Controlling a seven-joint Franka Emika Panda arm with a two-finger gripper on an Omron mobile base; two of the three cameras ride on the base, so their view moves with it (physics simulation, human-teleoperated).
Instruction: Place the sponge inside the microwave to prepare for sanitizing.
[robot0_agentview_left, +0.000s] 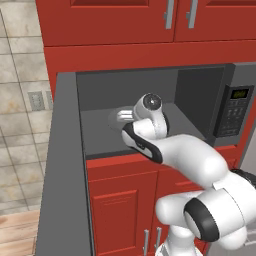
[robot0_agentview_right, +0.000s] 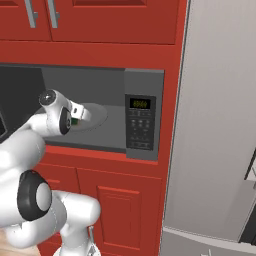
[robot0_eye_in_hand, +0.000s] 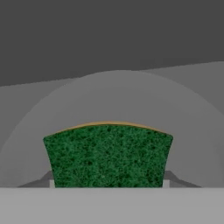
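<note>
The microwave (robot0_agentview_left: 235, 107) is built into red cabinets and its door (robot0_agentview_left: 64, 165) is swung open to the left. My gripper (robot0_agentview_left: 121, 116) reaches into the cavity, over the round grey turntable (robot0_agentview_right: 97, 116). The gripper (robot0_agentview_right: 82, 114) is shut on the sponge (robot0_agentview_right: 74, 121), of which a bit of green peeks out by the hand. In the hand view the sponge (robot0_eye_in_hand: 108, 155) is held between the fingertips, its dark green face toward the camera, with a thin yellow edge, just above the turntable (robot0_eye_in_hand: 118, 96). Whether it touches the turntable I cannot tell.
The open door juts toward me on the left. Beside the cavity, on its right, is the keypad panel (robot0_agentview_right: 140, 125). A tall grey fridge (robot0_agentview_right: 220, 125) stands further right. Red cabinet doors (robot0_agentview_left: 125, 205) sit below, and a tiled wall with an outlet (robot0_agentview_left: 36, 100) lies to the left.
</note>
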